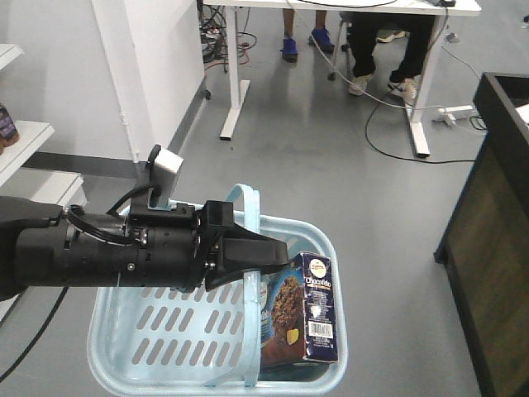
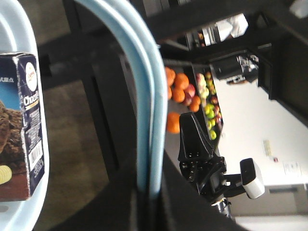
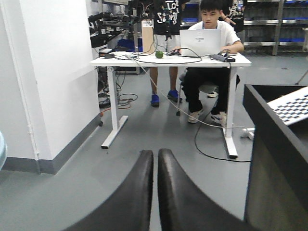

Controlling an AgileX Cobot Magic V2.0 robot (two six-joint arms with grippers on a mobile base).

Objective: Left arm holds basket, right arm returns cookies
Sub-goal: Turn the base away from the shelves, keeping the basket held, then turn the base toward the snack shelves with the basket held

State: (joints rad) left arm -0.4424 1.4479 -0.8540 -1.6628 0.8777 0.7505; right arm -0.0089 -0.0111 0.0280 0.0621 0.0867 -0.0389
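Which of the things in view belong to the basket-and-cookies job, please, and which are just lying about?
Job: basket; cookies; left claw, shut on the handle; right claw, shut and empty.
Lying about: white desk; laptop; oranges.

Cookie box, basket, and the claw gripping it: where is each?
cookies (image 1: 304,310): front view, box's front face.
basket (image 1: 178,331): front view, slotted blue plastic.
left gripper (image 1: 277,252): front view, between its tips at the handle.
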